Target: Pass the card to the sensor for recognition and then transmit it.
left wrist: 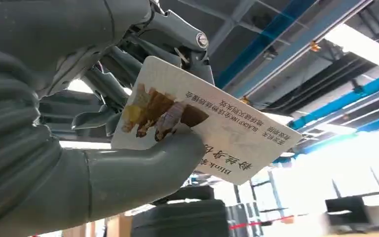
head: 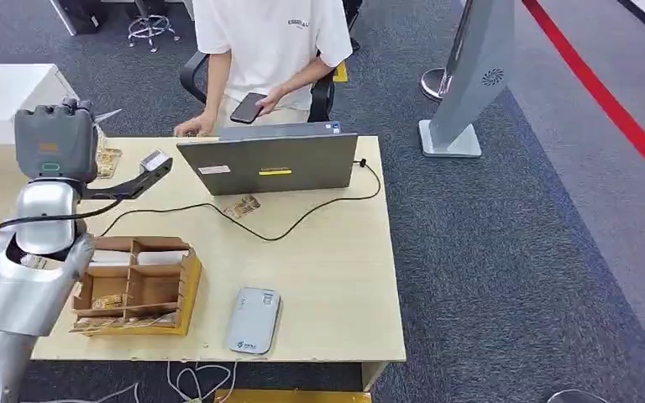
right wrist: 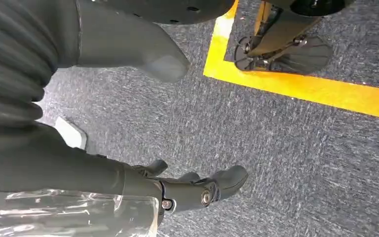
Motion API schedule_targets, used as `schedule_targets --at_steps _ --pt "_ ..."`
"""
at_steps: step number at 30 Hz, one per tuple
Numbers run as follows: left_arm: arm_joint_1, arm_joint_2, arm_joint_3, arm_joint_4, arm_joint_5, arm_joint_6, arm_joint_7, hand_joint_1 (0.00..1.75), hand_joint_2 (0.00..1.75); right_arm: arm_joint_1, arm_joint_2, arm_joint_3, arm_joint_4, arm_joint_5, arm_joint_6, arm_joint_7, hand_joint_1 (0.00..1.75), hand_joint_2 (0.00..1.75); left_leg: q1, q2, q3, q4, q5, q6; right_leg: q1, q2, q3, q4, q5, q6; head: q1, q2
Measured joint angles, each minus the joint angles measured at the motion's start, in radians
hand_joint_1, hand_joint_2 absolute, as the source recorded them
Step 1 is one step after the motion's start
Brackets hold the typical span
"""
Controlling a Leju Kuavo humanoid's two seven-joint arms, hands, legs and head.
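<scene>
Left hand [left wrist: 128, 163]: raised over the table's 10 o'clock corner, thumb and fingers pinching the card [left wrist: 202, 123], face tilted upward, long axis running out away from the palm. Right hand [right wrist: 187, 190]: hanging over grey carpet [right wrist: 286, 163], fingers apart, holding nothing. Wooden table [head: 336, 277]: compartment box [head: 134, 285], grey sensor [head: 253, 320], laptop [head: 269, 164]. Beyond, seated person [head: 269, 42].

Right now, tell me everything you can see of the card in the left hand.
The card is a thin, stiff white rectangle with rounded corners, plastic or coated paper by its look. One end carries a brown and yellow picture; the rest has lines of dark printed Chinese text plus some Latin lettering, upside down in the left wrist view. It looks flat and unbent. The left hand pinches it, the thick grey thumb pressing on the printed face near the picture and darker fingers behind. It is held up in the air, its far end free, touching nothing else.
</scene>
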Motion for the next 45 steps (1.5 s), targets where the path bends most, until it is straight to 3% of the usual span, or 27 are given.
schedule_targets --at_steps 11,29,30,33,35,36,42,45 --pt "-0.055 0.013 0.0 0.149 0.0 0.023 0.02 1.75 1.75 0.0 -0.01 0.0 0.0 0.002 0.003 0.009 0.0 1.75 0.0 0.0 0.0 0.0 0.0 0.0 0.0 0.0 0.0 0.0 0.0 0.0 0.0 0.0" --pt "-0.053 0.018 0.0 0.173 0.0 0.027 0.007 1.75 1.75 0.0 -0.014 0.0 0.0 0.011 0.002 0.005 0.0 1.75 0.0 0.0 0.0 0.0 0.0 0.0 0.0 0.0 0.0 0.0 0.0 0.0 0.0 0.0" --pt "-0.053 0.018 0.0 0.173 0.0 0.027 0.007 0.0 1.75 0.0 -0.014 0.0 0.0 0.012 0.002 0.005 0.0 1.75 0.0 0.0 0.0 0.0 0.0 0.0 0.0 0.0 0.0 0.0 0.0 0.0 0.0 0.0" --pt "-0.053 0.019 0.0 0.174 0.0 0.027 0.007 0.0 1.75 0.0 -0.014 0.0 0.0 0.012 0.002 0.005 0.0 1.75 0.0 0.0 0.0 0.0 0.0 0.0 0.0 0.0 0.0 0.0 0.0 0.0 0.0 0.0" --pt "-0.037 0.017 0.006 0.173 0.0 0.057 -0.039 0.0 1.75 0.0 -0.014 0.0 0.0 0.013 0.001 -0.004 0.0 1.75 0.0 0.0 0.0 0.0 0.0 0.0 0.0 0.0 0.0 0.0 0.0 0.0 0.0 0.0" --pt "0.027 -0.016 0.066 0.097 0.0 0.071 -0.095 0.0 1.75 0.0 -0.014 0.0 0.0 0.016 0.001 0.0 0.0 1.75 0.0 0.0 -0.001 0.0 0.0 0.0 0.0 -0.001 0.0 0.0 0.0 0.0 0.001 0.0" --pt "0.148 -0.093 0.134 -0.103 0.0 0.033 -0.208 0.0 1.75 0.002 -0.014 -0.007 0.0 -0.002 -0.004 -0.002 0.0 1.75 -0.001 0.0 -0.001 0.0 -0.001 0.001 -0.001 0.0 0.0 -0.001 0.0 0.0 0.0 0.0" --pt "0.223 -0.129 0.143 -0.222 0.0 0.003 -0.222 0.0 1.75 0.002 -0.014 -0.014 0.0 -0.01 -0.007 -0.007 0.0 1.75 -0.001 0.0 -0.001 0.0 -0.001 0.001 -0.001 0.0 0.0 -0.001 0.0 0.0 0.0 0.0"
